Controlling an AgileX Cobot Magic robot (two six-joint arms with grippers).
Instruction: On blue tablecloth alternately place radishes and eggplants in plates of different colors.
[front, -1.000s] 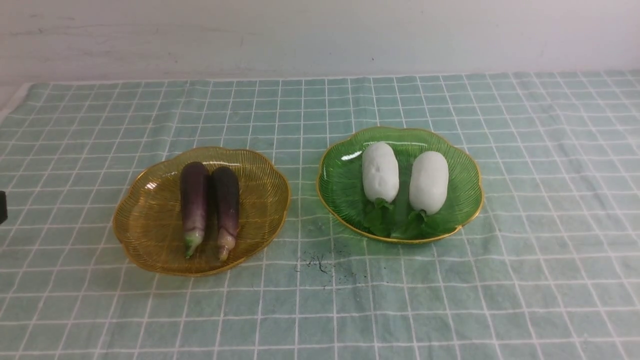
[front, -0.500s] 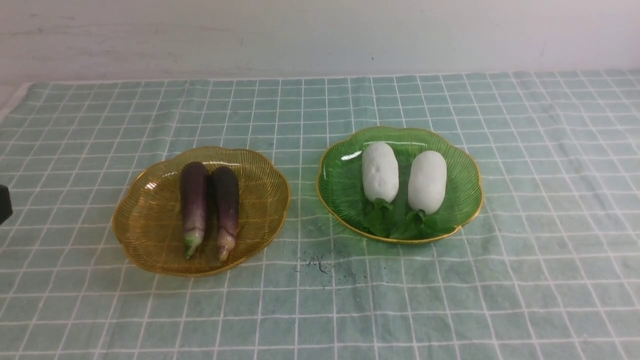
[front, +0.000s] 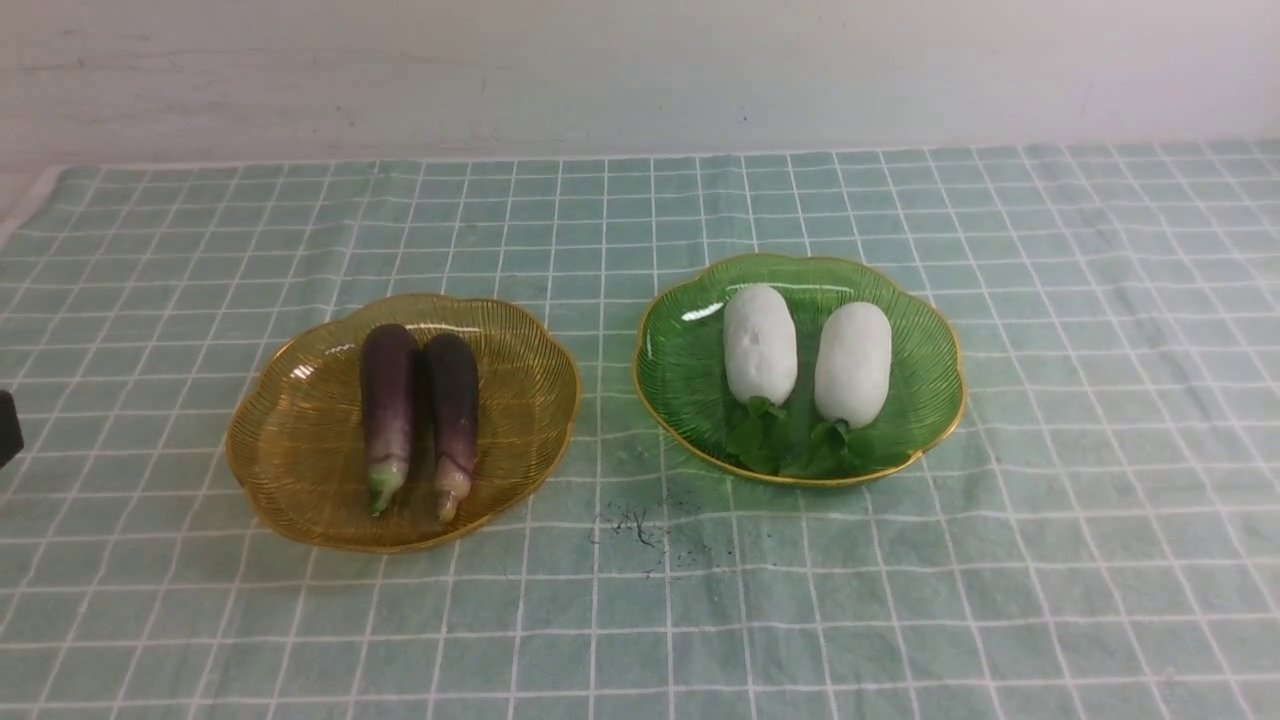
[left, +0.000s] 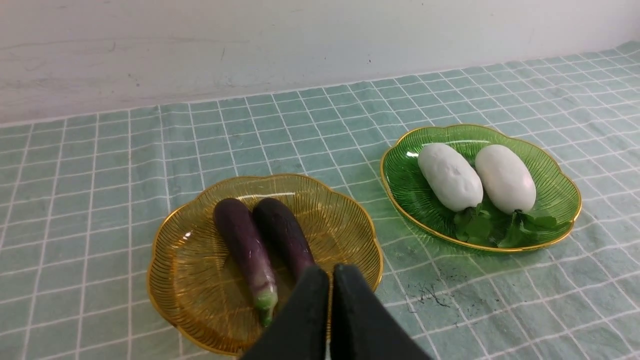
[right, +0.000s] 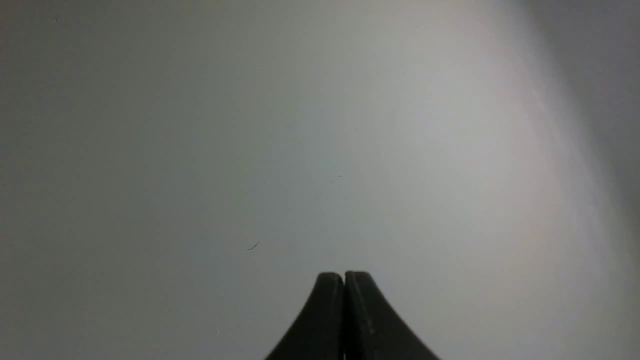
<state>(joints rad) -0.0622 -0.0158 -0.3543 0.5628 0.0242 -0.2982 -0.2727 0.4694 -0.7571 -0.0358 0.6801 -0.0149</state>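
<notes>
Two dark purple eggplants (front: 415, 412) (left: 262, 246) lie side by side in the amber plate (front: 290, 455) (left: 200, 300) on the blue tablecloth (front: 1100, 420). Two white radishes (front: 805, 348) (left: 475, 175) with green leaves lie in the green plate (front: 680, 370) (left: 405, 185) to its right. My left gripper (left: 330, 272) is shut and empty, hanging over the near edge of the amber plate in its wrist view; only a dark bit of it (front: 8, 428) shows at the front view's left edge. My right gripper (right: 344, 276) is shut, empty, facing a plain grey surface.
A white wall (front: 640, 70) runs behind the table's far edge. A dark scribble mark (front: 640, 525) sits on the cloth between and in front of the plates.
The dark piece of my left arm at the front view's left edge has drifted slightly downward. The plates and vegetables have not moved.
</notes>
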